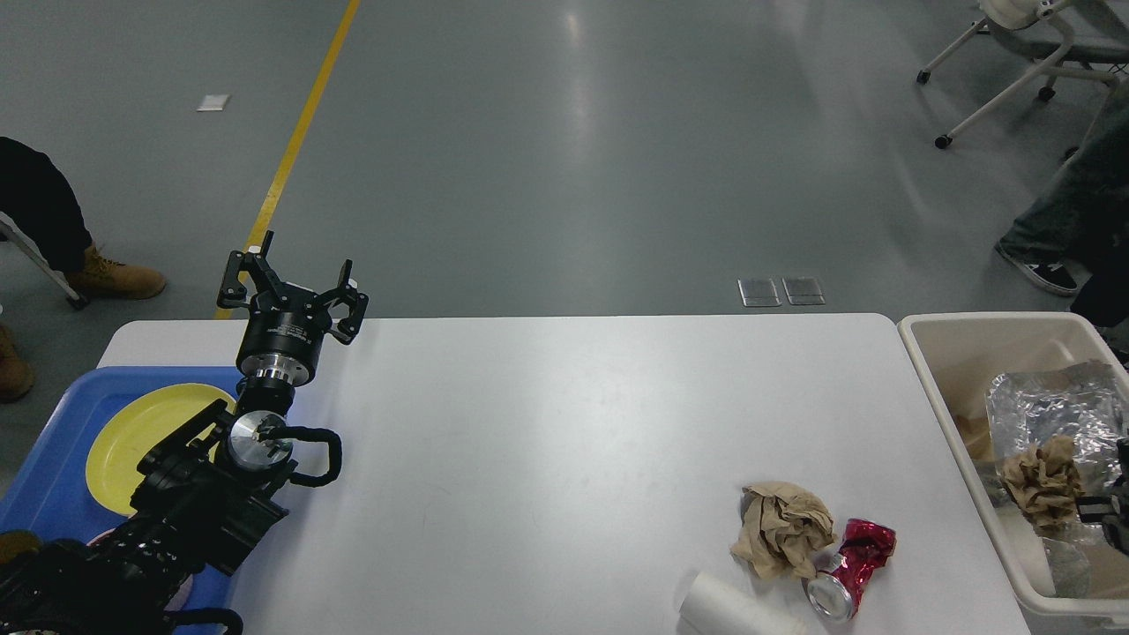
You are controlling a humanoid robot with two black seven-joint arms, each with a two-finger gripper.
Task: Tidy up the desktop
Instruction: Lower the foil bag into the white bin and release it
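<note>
Beside the crushed red can on the surface, light, soft crumpled paper is best pinched mid-bulge by the released left end effector.

The middle of the table lies bare, so my hand can pass there freely. At the near right, paper, a crushed can and a cup crowd together. My left hand stands spread above the far left corner, beside the tray. The bin walls the right edge.
</note>
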